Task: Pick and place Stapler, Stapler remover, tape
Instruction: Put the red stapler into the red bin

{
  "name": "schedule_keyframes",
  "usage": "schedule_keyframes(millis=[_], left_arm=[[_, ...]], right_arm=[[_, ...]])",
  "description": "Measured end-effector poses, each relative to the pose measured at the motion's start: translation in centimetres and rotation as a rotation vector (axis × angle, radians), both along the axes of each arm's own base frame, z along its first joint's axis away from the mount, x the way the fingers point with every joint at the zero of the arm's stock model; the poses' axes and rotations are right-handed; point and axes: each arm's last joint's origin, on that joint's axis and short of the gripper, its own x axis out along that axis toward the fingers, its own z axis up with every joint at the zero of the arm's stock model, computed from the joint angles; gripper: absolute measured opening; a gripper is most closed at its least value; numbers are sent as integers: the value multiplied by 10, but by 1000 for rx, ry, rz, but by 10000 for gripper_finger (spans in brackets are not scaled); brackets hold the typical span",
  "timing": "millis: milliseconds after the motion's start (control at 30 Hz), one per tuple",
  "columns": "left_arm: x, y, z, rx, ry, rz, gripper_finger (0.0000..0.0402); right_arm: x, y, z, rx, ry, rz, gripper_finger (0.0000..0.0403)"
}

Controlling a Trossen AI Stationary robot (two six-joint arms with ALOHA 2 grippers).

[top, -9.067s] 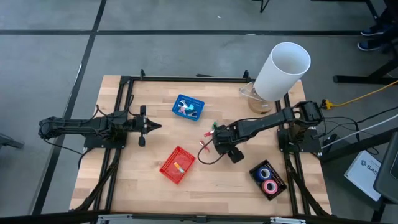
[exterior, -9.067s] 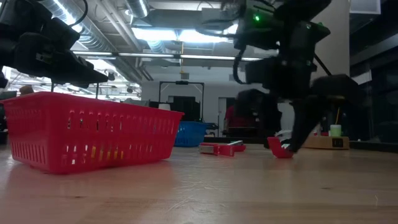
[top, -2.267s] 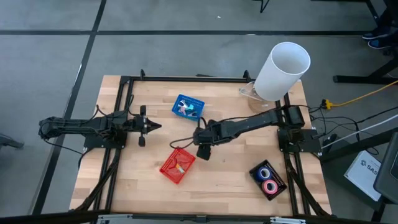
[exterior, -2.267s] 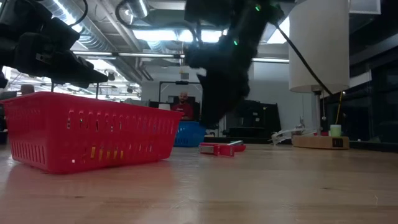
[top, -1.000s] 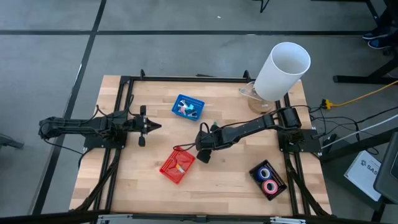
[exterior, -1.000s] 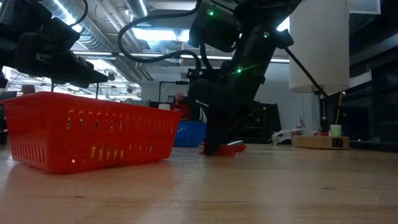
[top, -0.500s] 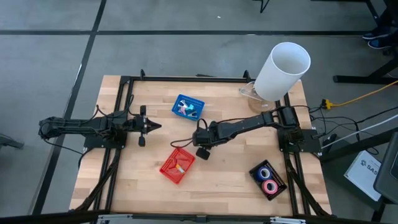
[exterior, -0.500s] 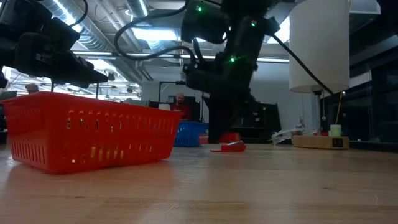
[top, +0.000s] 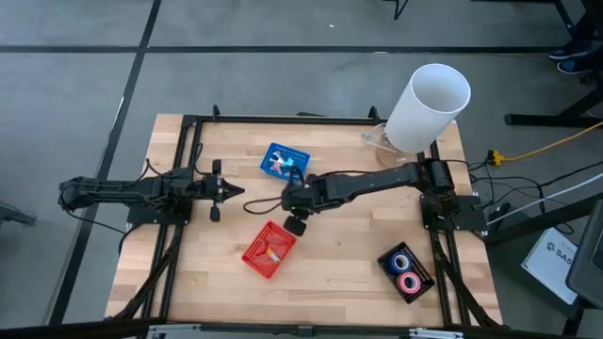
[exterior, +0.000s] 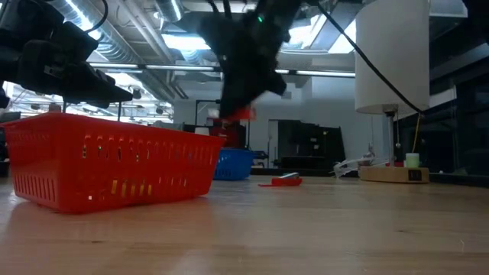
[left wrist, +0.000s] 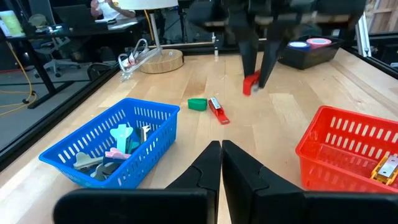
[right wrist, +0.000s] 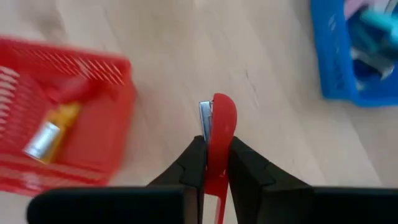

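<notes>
A small red stapler (right wrist: 216,134), pinched between the right gripper (right wrist: 211,163) fingers, hangs just beside the red basket (top: 268,250), apparently its destination. Well away from that basket, the left gripper (left wrist: 220,163) waits closed and empty.

The right gripper (right wrist: 211,165) holds a small red plastic stapler (right wrist: 217,134) between its jaws, above the table. Below and beyond the jaws, the red slotted plastic basket (right wrist: 68,118) lies to one side and the blue slotted plastic basket (right wrist: 348,56) to the other, well apart.
</notes>
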Motion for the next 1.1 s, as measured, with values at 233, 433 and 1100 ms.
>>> schedule_keyframes(millis=[233, 433, 1100], left_arm=[[0, 0, 0, 0, 0, 0, 12], [0, 0, 0, 0, 0, 0, 8], [0, 0, 0, 0, 0, 0, 11]], right_arm=[[14, 2, 36, 35, -154, -25, 50], [30, 9, 37, 106, -286, 15, 50], [53, 19, -15, 373, -225, 223, 51]])
